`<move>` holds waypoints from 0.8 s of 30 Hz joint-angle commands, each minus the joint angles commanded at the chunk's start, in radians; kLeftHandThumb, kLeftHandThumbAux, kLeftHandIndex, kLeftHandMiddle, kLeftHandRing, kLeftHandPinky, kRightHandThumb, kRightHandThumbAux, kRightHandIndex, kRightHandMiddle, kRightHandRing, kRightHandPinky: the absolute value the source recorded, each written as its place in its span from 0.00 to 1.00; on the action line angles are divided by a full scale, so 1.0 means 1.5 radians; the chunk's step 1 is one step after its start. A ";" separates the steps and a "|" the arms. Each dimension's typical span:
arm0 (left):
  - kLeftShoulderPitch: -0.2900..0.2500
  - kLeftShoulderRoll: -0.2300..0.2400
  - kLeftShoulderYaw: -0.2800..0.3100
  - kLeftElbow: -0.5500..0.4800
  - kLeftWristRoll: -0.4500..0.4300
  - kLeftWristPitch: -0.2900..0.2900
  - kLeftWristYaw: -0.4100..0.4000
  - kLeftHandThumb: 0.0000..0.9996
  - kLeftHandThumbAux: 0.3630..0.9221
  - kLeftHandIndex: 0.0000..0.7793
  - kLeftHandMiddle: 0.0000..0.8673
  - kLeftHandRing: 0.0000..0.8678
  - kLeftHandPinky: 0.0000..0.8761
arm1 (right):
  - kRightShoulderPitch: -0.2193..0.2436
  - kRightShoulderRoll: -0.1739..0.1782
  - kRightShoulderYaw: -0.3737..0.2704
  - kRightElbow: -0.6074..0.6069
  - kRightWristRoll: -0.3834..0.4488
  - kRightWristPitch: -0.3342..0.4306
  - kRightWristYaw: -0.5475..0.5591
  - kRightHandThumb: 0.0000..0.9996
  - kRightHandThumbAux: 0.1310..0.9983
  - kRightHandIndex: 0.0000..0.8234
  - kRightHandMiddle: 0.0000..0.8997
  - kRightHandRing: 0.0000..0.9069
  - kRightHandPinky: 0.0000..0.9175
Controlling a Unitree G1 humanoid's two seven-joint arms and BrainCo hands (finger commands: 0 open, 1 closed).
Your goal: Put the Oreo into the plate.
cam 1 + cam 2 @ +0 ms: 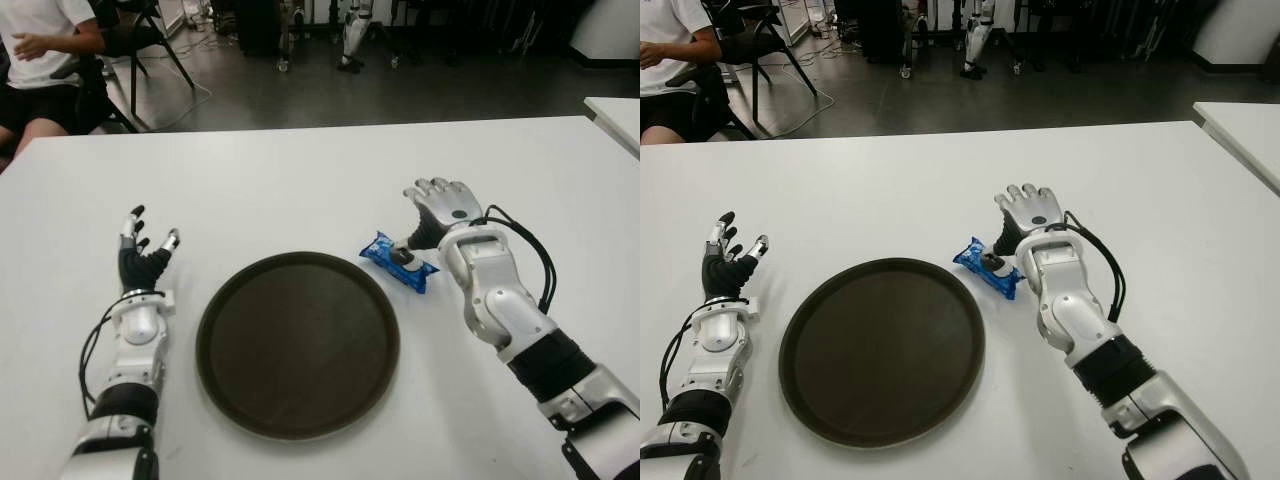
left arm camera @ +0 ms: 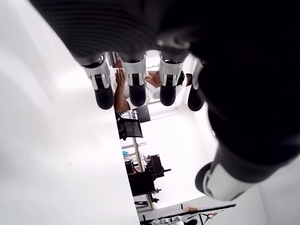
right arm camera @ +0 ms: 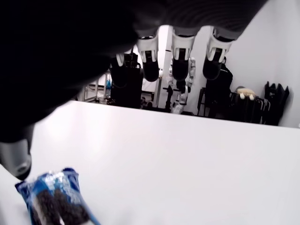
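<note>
Oreo biscuits in a blue crinkled plastic packet (image 1: 398, 261) lie flat on the white table (image 1: 300, 180), just beside the right rim of the round dark brown plate (image 1: 298, 342), so only a short carry is needed. The right hand (image 1: 440, 212) hovers over the packet's far side, its thumb tip at or on the wrapper and its fingers extended, gripping nothing, apparently poised to close. The left hand (image 1: 143, 255) shows left of the plate, fingers spread, idle and out of the path.
</note>
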 joint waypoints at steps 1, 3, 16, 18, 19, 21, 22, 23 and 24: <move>0.000 0.000 -0.001 0.000 0.001 0.000 0.002 0.00 0.67 0.03 0.04 0.02 0.02 | 0.002 0.000 0.000 -0.002 0.000 0.000 0.001 0.05 0.38 0.01 0.00 0.00 0.00; -0.002 0.001 -0.002 0.003 0.005 0.001 0.006 0.00 0.66 0.03 0.04 0.02 0.03 | 0.004 0.000 0.000 -0.004 -0.001 0.001 0.001 0.04 0.38 0.01 0.00 0.00 0.00; -0.006 0.003 0.001 0.021 0.012 -0.009 0.016 0.00 0.67 0.04 0.05 0.03 0.03 | 0.017 0.006 -0.001 -0.036 -0.001 0.018 0.028 0.00 0.38 0.00 0.00 0.00 0.00; -0.007 0.002 0.002 0.025 0.013 -0.011 0.020 0.00 0.64 0.05 0.05 0.03 0.03 | 0.017 0.008 -0.002 -0.039 0.001 0.021 0.033 0.00 0.38 0.00 0.00 0.00 0.00; -0.007 0.002 0.001 0.026 0.014 -0.012 0.021 0.00 0.63 0.05 0.05 0.03 0.03 | 0.017 0.008 -0.002 -0.040 0.002 0.021 0.034 0.00 0.38 0.00 0.00 0.00 0.00; -0.010 0.003 0.000 0.031 0.017 -0.014 0.028 0.00 0.61 0.06 0.05 0.03 0.03 | 0.019 0.011 0.000 -0.048 -0.003 0.027 0.039 0.00 0.37 0.00 0.00 0.00 0.00; -0.011 0.003 0.000 0.033 0.017 -0.015 0.030 0.00 0.59 0.06 0.06 0.03 0.03 | 0.020 0.012 0.000 -0.051 -0.004 0.029 0.041 0.00 0.37 0.00 0.00 0.00 0.00; -0.012 0.003 0.000 0.035 0.018 -0.016 0.032 0.00 0.58 0.06 0.06 0.03 0.03 | 0.020 0.012 0.001 -0.052 -0.005 0.030 0.042 0.00 0.37 0.00 0.00 0.00 0.00; -0.012 0.004 -0.002 0.036 0.020 -0.016 0.034 0.00 0.58 0.06 0.06 0.03 0.03 | 0.019 0.015 0.002 -0.053 -0.006 0.035 0.048 0.00 0.37 0.01 0.00 0.00 0.00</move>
